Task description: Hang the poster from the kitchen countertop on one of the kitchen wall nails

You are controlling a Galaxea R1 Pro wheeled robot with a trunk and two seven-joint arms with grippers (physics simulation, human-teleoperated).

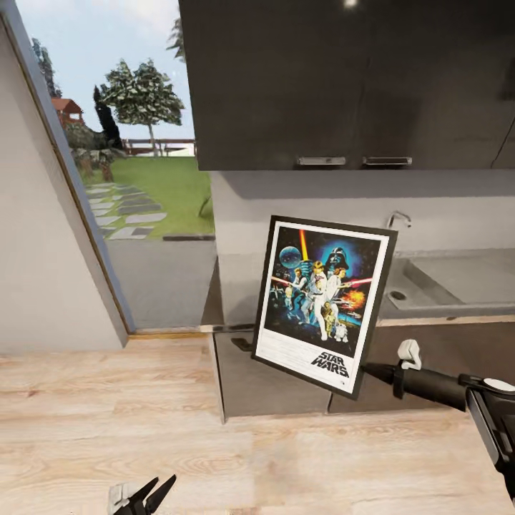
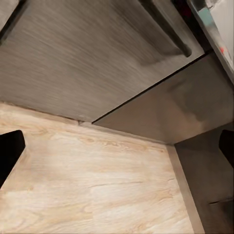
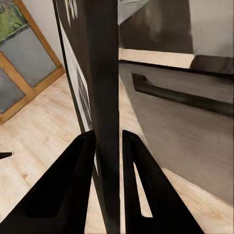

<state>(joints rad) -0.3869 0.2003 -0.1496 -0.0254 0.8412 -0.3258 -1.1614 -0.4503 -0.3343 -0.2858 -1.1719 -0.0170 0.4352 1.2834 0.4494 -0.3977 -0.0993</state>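
Observation:
The poster [image 1: 322, 300], a Star Wars print in a thin black frame, hangs upright and slightly tilted in front of the counter's corner. My right gripper [image 1: 363, 369] is shut on its lower right edge. In the right wrist view both fingers [image 3: 73, 180] clamp the black frame edge [image 3: 105, 73] between them. The grey metal kitchen countertop [image 1: 458, 309] with its sink [image 1: 429, 279] lies behind the poster to the right. Low over the floor, my left gripper [image 1: 146, 495] is open, with nothing between its fingers [image 2: 9, 151]. The wall nails are out of view.
Dark upper cabinets [image 1: 343, 79] hang over the counter, with a tap [image 1: 399, 217] by the sink. Dark cabinet fronts [image 1: 286, 386] stand below, one with a handle [image 3: 180, 97]. A glazed opening [image 1: 143, 179] onto a garden is at the left beside a light-grey wall [image 1: 43, 250]. Wooden floor [image 1: 107, 429] spreads in front.

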